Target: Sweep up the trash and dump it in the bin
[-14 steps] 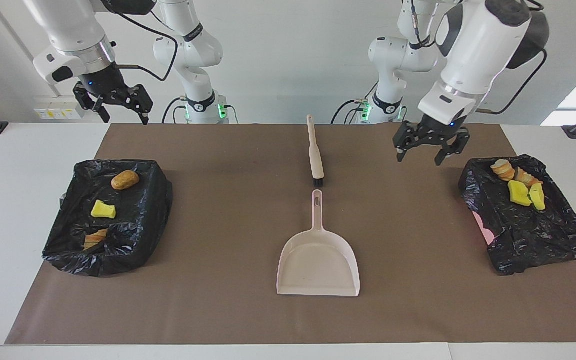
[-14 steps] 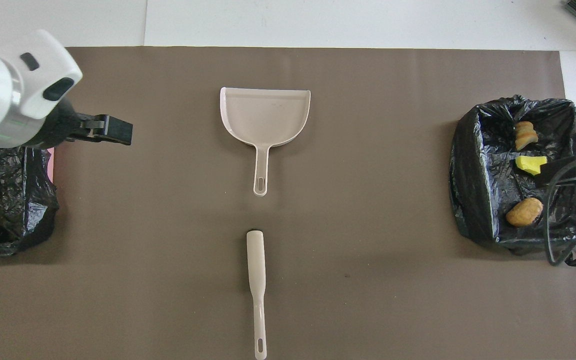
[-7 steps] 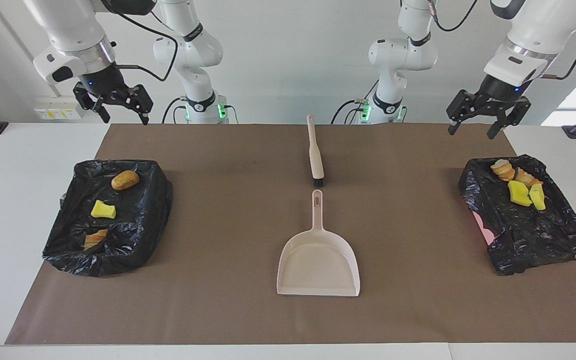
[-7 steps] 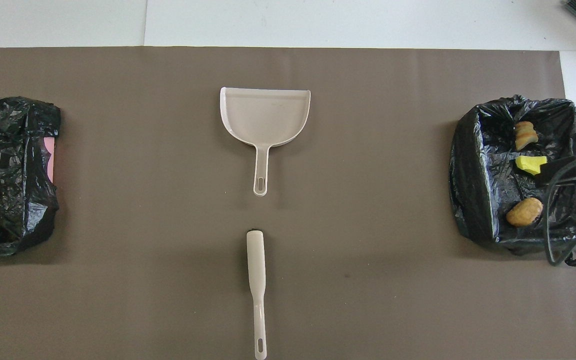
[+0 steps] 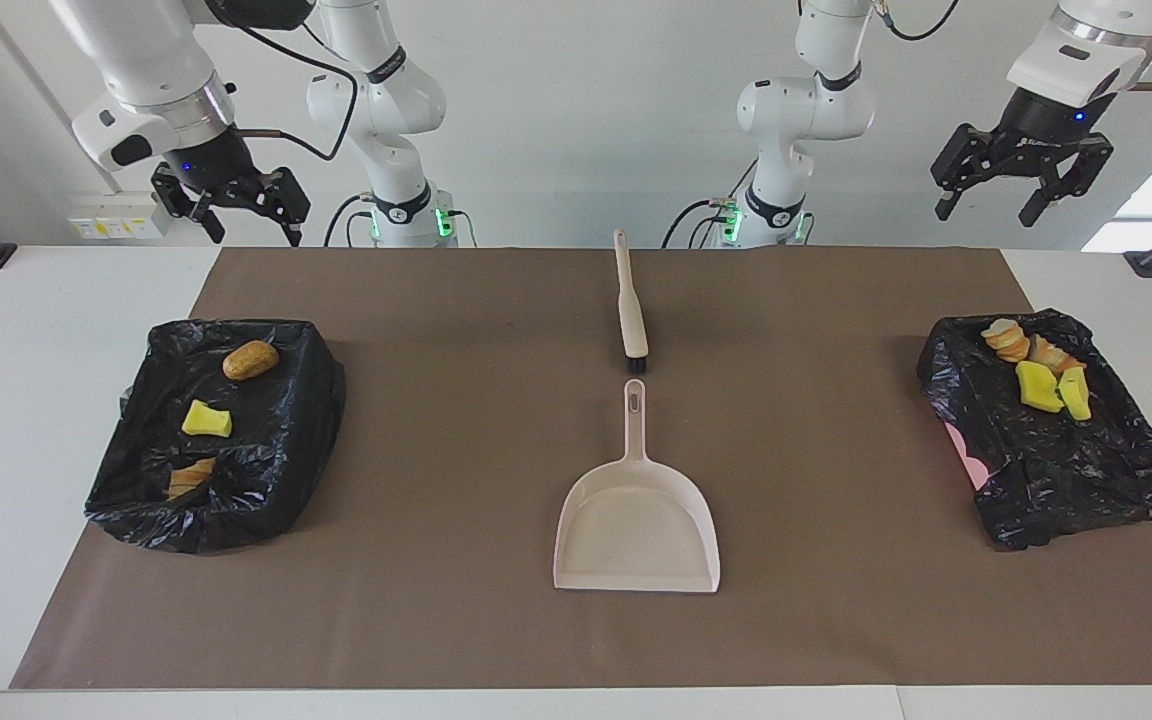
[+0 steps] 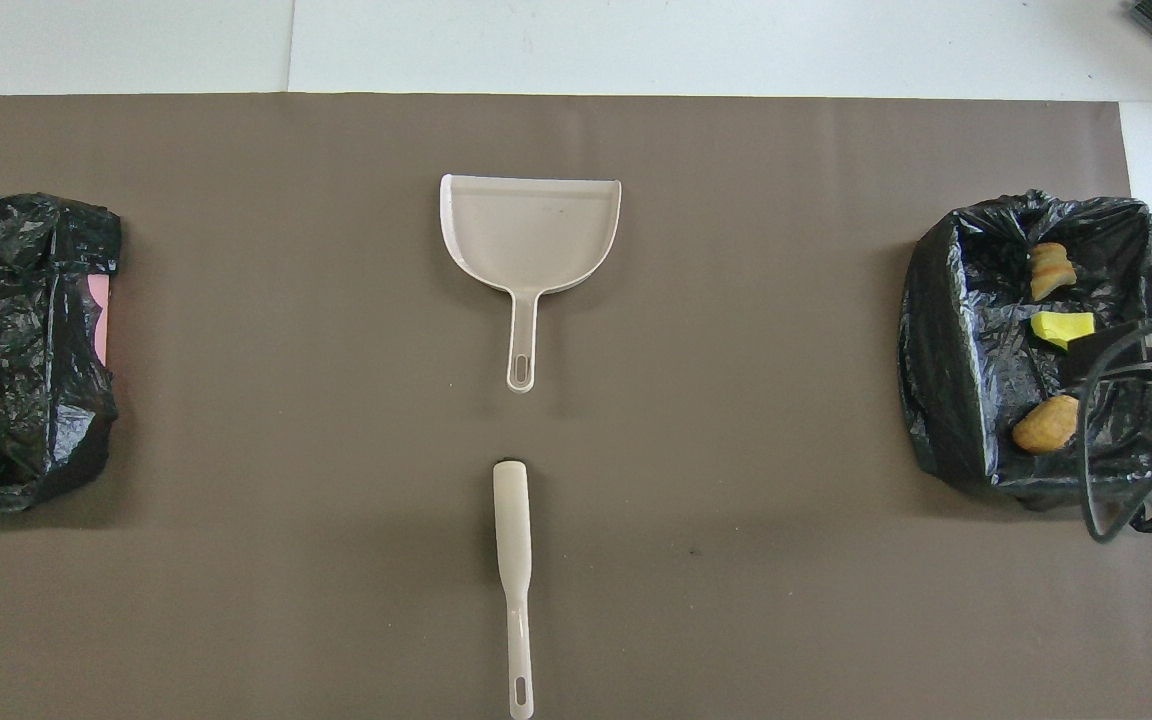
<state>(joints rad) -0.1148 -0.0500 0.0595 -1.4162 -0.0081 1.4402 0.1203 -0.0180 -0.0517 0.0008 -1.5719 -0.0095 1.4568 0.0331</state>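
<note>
Overhead, the bin (image 6: 26, 350) at the table's left-arm end is cropped; both the left pincer (image 5: 1019, 185) and right pincer (image 5: 231, 205) hang released, grasping nothing.

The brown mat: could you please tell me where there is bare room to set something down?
Two wide bare stretches lie on the brown mat, between the dustpan and brush in the middle and each lined bin, one at the right arm's end, the other at the left arm's. The bins hold only a few pieces of trash.
</note>
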